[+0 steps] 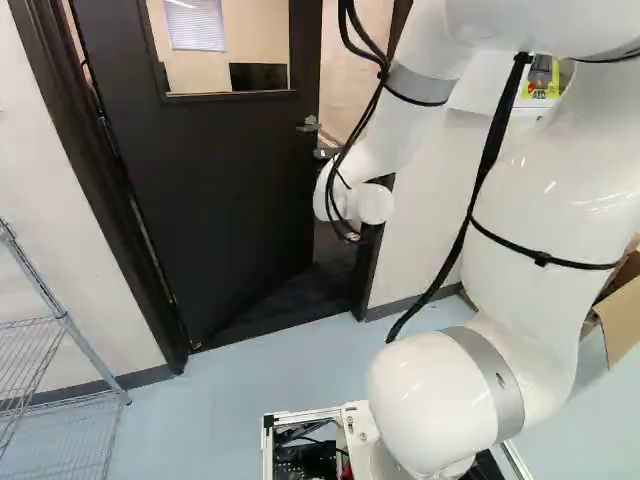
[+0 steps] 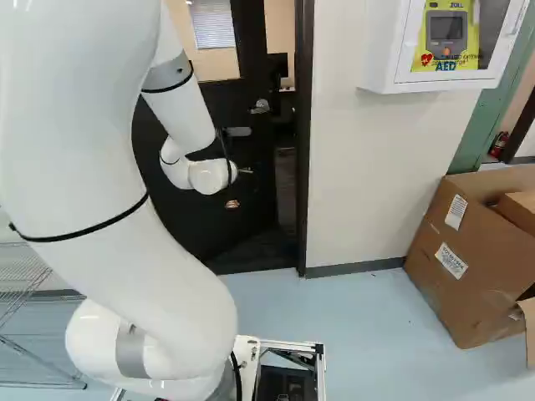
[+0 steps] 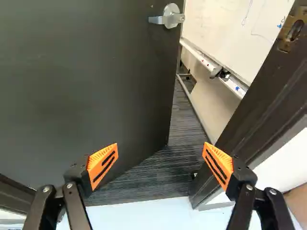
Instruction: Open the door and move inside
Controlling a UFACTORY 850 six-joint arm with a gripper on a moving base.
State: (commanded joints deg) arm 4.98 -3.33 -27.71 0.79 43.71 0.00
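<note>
The dark door (image 1: 215,170) stands partly open, swung away from me into the room beyond. Its metal lever handle (image 3: 170,17) is near the door's free edge, ahead of the gripper; the handle (image 2: 261,107) also shows in the right base view. Mostly hidden by the arm's wrist, the gripper (image 2: 231,204) shows only a bit of orange in front of the door. In the wrist view the gripper (image 3: 160,155) is open, its orange pads wide apart with nothing between them. Beyond them are the doorway's dark floor (image 3: 158,175) and the gap between door edge and frame.
Right of the opening stands the dark door frame (image 3: 261,96), with white wall (image 2: 359,167) beside it. A whiteboard (image 3: 235,33) hangs inside the room. A wire shelf (image 1: 60,340) stands at the left, cardboard boxes (image 2: 476,251) at the right, below an AED cabinet (image 2: 393,50).
</note>
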